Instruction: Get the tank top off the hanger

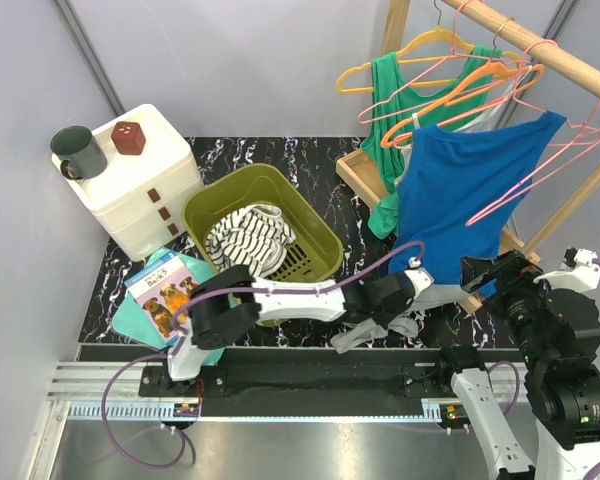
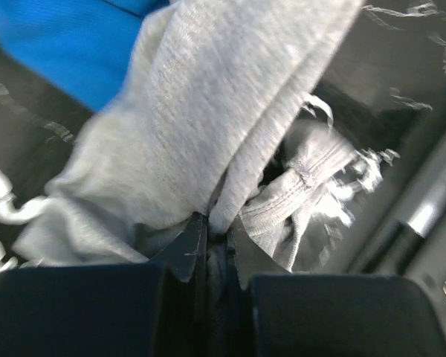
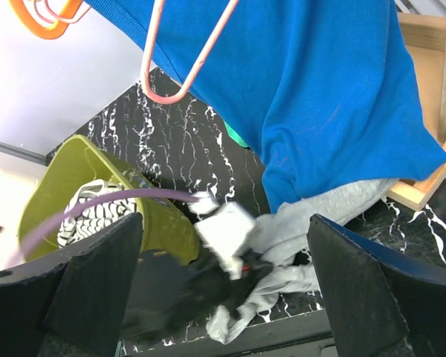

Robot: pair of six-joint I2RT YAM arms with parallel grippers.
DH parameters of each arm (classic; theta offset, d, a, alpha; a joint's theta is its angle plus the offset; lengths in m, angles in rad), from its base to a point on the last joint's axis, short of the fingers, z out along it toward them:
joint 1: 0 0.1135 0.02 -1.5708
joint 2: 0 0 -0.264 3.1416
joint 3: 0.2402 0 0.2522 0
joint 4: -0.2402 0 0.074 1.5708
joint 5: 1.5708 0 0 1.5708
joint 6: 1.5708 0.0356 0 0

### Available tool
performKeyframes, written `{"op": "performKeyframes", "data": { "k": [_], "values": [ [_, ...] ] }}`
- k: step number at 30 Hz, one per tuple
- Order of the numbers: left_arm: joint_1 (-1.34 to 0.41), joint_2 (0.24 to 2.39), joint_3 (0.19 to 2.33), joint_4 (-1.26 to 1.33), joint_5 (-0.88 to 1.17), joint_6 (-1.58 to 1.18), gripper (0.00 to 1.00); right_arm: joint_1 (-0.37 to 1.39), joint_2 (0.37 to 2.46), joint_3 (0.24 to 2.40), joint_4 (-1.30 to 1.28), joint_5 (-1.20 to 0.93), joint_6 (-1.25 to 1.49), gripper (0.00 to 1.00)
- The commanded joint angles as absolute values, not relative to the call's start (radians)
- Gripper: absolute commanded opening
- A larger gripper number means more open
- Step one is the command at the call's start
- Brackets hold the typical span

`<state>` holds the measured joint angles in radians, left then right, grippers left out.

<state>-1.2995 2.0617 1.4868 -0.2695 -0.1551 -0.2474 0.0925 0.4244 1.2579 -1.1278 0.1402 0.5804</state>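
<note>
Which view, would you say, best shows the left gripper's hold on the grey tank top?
Left wrist: the left gripper is shut on a fold of the grey tank top. Top external shows grey cloth on both sides of the gripper; right wrist shows the grip blurred.

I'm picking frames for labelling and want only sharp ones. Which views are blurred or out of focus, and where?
Left wrist: soft throughout, with the grey knit tank top smeared and the black marbled tabletop streaked. Right wrist: the left gripper is motion-blurred, while the blue tank top is crisp. Top external: largely sharp and evenly lit, with no glare.
</note>
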Motion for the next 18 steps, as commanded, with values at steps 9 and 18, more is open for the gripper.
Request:
{"op": "performKeyframes", "data": {
  "k": [9,18],
  "values": [
    [-1.295,1.562,1.44,-0.39,-0.136,-0.267,0.0,0.091,0.382,1.275,-1.088,0.16,0.61,1.0],
    [-1.154,1.218,1.404,-0.531,-0.176,-0.313,0.0,0.091,0.361,1.253,-1.069,0.126,0.618,1.0]
  ]
}}
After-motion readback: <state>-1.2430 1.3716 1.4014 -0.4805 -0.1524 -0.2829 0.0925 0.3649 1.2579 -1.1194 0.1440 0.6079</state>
